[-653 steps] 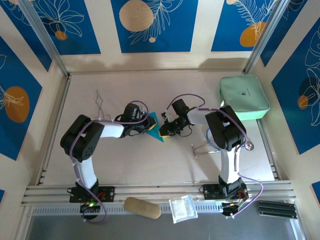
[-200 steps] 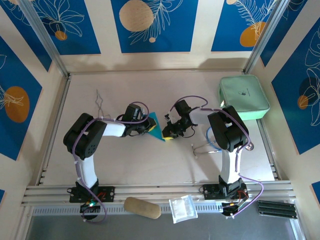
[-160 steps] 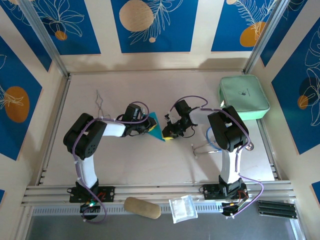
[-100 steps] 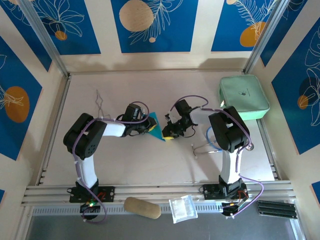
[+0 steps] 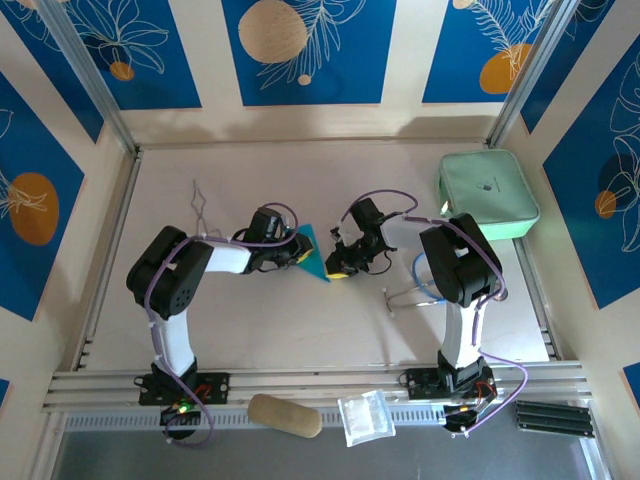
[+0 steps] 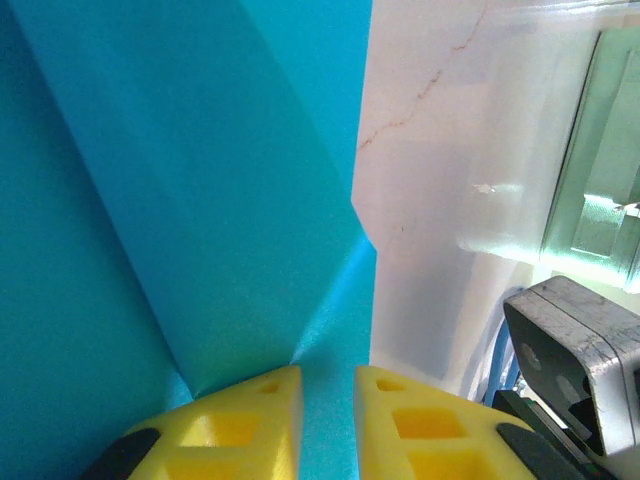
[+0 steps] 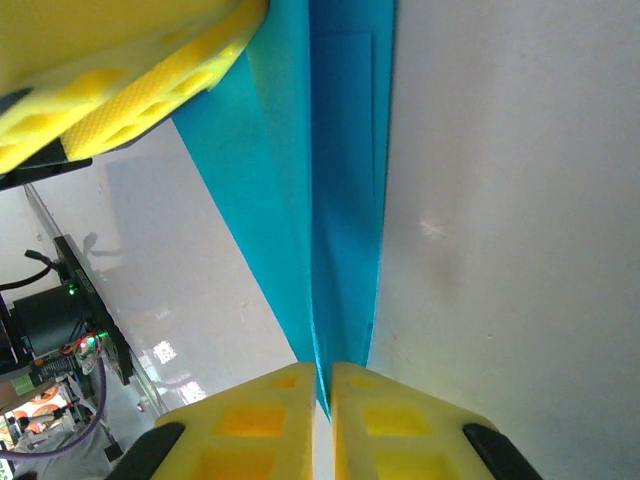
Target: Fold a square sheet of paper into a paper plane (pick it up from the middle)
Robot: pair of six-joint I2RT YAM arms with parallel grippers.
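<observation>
Mid-fold, by the look of it. Paper, creased teal wedge, sits centre of overhead frame between both arms; contact with desk unclear. Left hand part open against broad folded part. Right hand pinched on narrow creased edge. Next move likely calls for aligned layers, then firm crease along the fold.

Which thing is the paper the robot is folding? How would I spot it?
Find the pale table, then look to its middle, left of the big mint-green pouch. There sits the paper, a small teal-blue pointed shape with creases. Unlike the rounded green pouch, it is thin, blue and sharp-cornered.
</observation>
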